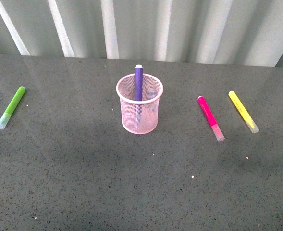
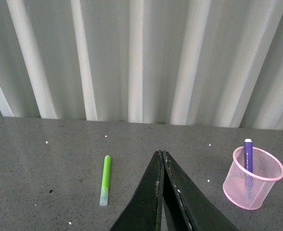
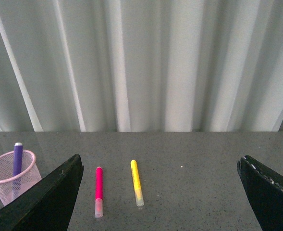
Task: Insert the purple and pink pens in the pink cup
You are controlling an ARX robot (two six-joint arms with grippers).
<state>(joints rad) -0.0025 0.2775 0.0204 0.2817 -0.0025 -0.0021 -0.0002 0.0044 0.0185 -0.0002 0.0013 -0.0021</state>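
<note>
Pleated grey curtain at the back, with a dark speckled desk in front of it. Neither arm shows in the front view.

Left end effector: fingers pressed together, nothing between them, above the desk between the green pen and the cup. Right end effector: fingers spread wide, empty, above the desk with the pink and yellow pens in the gap between them.

Cup: pink mesh, upright, mid-desk, roughly centred in the front view.

Purple pen: inside the cup, standing near upright against the far side of the rim, with its top end above the rim.

Pink pen: lying flat on the desk to the right of the cup and apart from it, clear cap at the near end, angled slightly.

Yellow pen: flat on the desk just right of the pink pen, about parallel to it and not touching, cap at the near end.

Green pen: flat on the desk far left, well apart from the cup, cap at the near end.
</note>
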